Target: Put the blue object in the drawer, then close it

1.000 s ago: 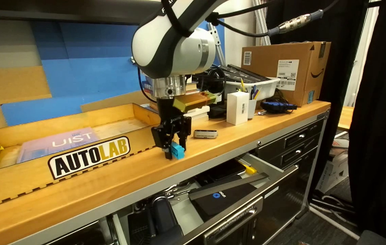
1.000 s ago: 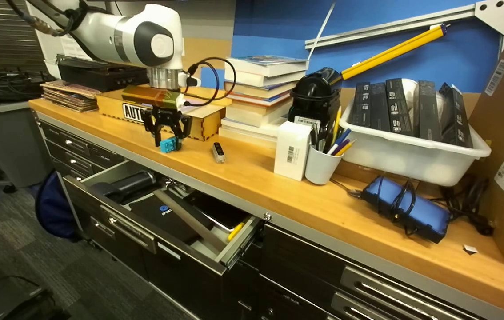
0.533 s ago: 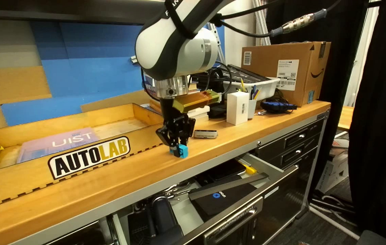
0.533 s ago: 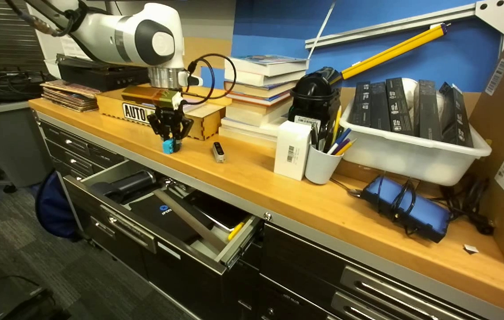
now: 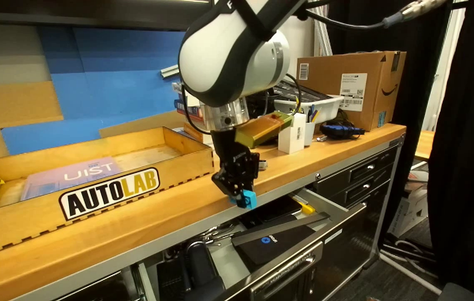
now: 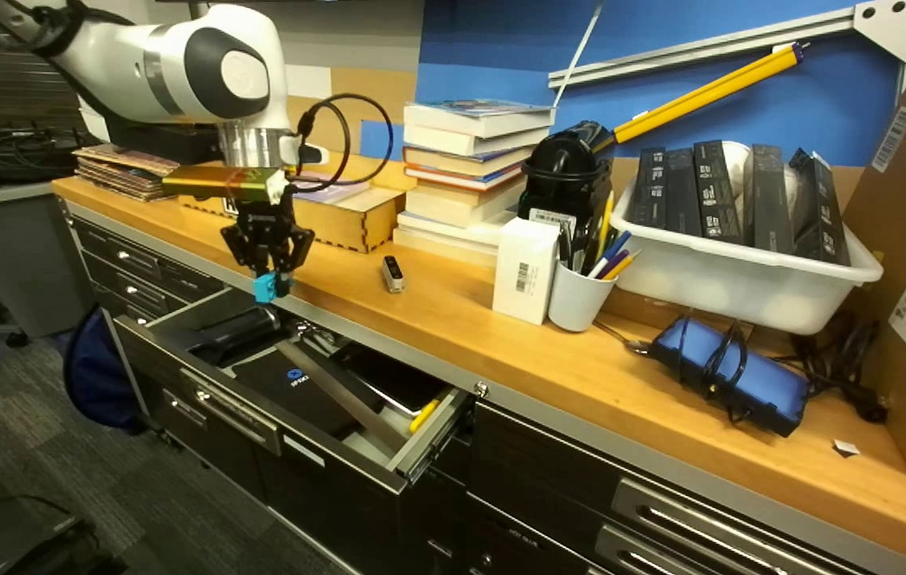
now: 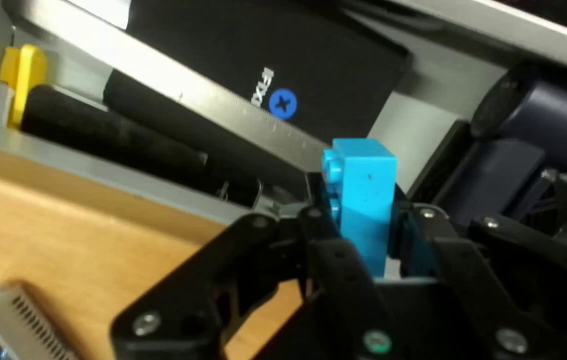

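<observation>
The gripper [image 7: 357, 200] has its two fingers pressed to the opposite sides of the blue block [image 7: 369, 210], so the gap between them is only as wide as this block. The block has its round studs turned to the left of the wrist view, and it is held in the air: in both exterior views it shows against the front edge of the wooden worktop [image 7: 78, 240], above the pulled-out drawer [image 6: 357, 471]. How high it is over the drawer, I cannot tell. Inside the drawer, at the top middle of the wrist view, there lies a black case [image 7: 298, 55], and a metal ruler [image 7: 178, 87] passes slantwise over it. A yellow tool [image 7: 28, 80] is at the upper left of the same view, and a dark, thick object [image 7: 553, 115] is at the right. On the worktop, a small grey device [image 6: 392, 274] is near the centre of an exterior view; farther right there stand a white box [image 6: 525, 271] and, just beside it, a pen cup [image 6: 579, 299]. In the left part of an exterior view there is a wooden box [image 5: 187, 167] marked AUTOLAB.
</observation>
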`<control>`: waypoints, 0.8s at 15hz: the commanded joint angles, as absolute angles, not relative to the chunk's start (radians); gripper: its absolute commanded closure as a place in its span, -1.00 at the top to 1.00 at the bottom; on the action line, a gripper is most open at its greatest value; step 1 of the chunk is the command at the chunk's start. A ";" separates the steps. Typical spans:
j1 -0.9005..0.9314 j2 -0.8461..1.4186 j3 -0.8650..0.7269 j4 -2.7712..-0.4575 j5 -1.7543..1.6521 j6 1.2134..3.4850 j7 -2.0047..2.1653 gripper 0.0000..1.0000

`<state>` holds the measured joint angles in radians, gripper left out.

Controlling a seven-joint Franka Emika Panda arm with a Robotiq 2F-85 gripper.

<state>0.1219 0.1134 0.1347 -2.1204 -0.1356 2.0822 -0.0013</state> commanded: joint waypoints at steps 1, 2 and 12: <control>0.132 0.033 0.133 -2.304 -0.160 2.133 0.016 -0.69; 0.129 0.041 0.130 -2.325 -0.157 2.153 0.013 -0.69; 0.112 0.064 0.119 -2.438 -0.078 2.341 0.014 0.96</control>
<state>0.1109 0.1018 0.1198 -2.3908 -0.1096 2.2906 0.0102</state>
